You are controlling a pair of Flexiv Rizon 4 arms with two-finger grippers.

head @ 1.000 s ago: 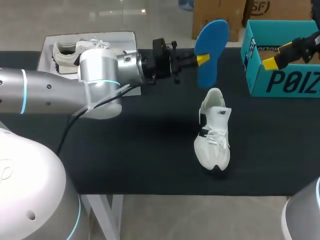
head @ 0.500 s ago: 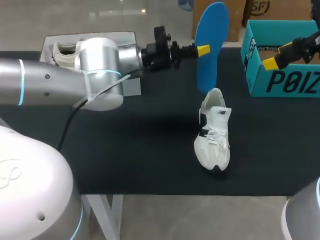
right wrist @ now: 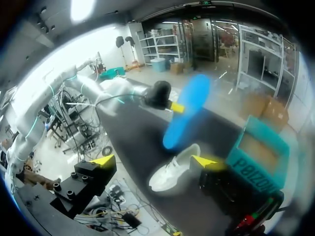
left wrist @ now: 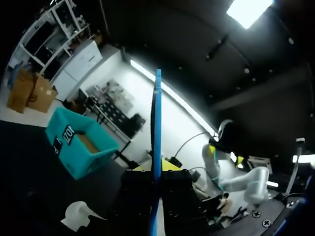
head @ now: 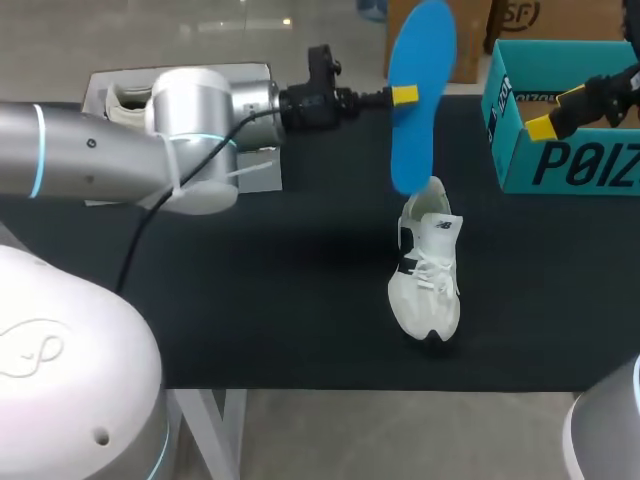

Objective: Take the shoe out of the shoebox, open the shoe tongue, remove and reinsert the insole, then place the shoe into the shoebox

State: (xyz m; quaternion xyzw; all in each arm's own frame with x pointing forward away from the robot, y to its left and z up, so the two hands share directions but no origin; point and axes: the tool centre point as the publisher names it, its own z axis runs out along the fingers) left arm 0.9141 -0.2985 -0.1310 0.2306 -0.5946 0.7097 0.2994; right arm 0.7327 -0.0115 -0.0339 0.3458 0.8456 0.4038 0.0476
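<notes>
A blue insole (head: 418,95) is held tilted over the black table, its lower end just above the heel of the white shoe (head: 428,265). My left gripper (head: 404,96) is shut on the insole's edge near the middle. In the left wrist view the insole (left wrist: 157,142) stands edge-on between the fingers, with the shoe (left wrist: 81,216) and the teal shoebox (left wrist: 78,147) below and beyond it. My right gripper (head: 556,112) is open at the left wall of the shoebox (head: 580,165). From the right wrist, the gripper (right wrist: 153,161) stands wide with the shoe (right wrist: 172,172), insole (right wrist: 187,118) and shoebox (right wrist: 256,157) ahead.
A grey tray (head: 180,72) at the back left holds another white shoe (head: 125,105). My left arm (head: 150,160) stretches across the table's back left. The shoebox sits at the back right corner.
My left arm has turned the insole to face the head camera more and lifted it slightly; its lower end now reaches the shoe's heel. The right arm has not moved.
</notes>
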